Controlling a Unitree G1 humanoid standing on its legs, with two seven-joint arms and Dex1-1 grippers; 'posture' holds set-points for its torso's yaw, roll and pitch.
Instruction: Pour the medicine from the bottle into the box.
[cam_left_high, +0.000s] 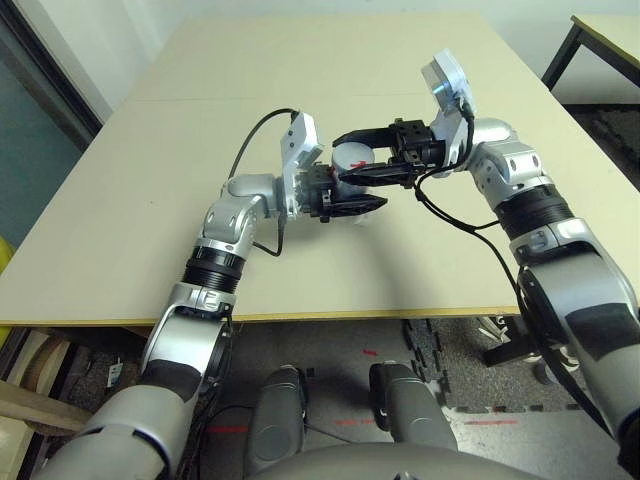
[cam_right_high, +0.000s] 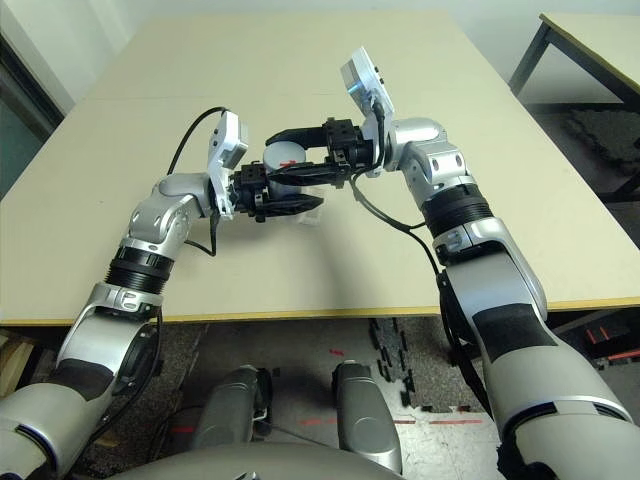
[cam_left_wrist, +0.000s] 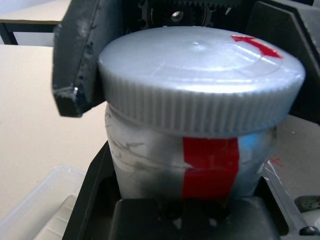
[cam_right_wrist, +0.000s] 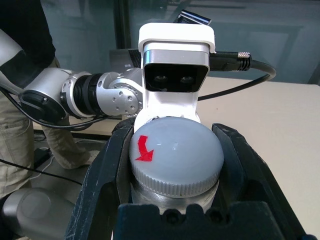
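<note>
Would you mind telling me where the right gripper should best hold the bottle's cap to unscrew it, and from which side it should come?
Grip the cap by its ribbed rim, coming level from the right side, across the bottle's axis. The left gripper holds the bottle by its body, leaving the cap exposed. The right gripper is already set this way, one finger on each side of the rim; the ribs probably help against slipping.

The small silver-grey and white plastic bottle (cam_left_wrist: 150, 165) carries a red lengthwise stripe, and its round ribbed grey cap (cam_right_wrist: 175, 160) bears a red arrow mark. Both black-fingered tools, left (cam_left_high: 345, 195) and right (cam_left_high: 365, 155), sit on silver arms. The flat surface (cam_left_high: 330, 60) is pale beige; the clear whitish plastic box (cam_left_wrist: 35, 205) looks milky.
</note>
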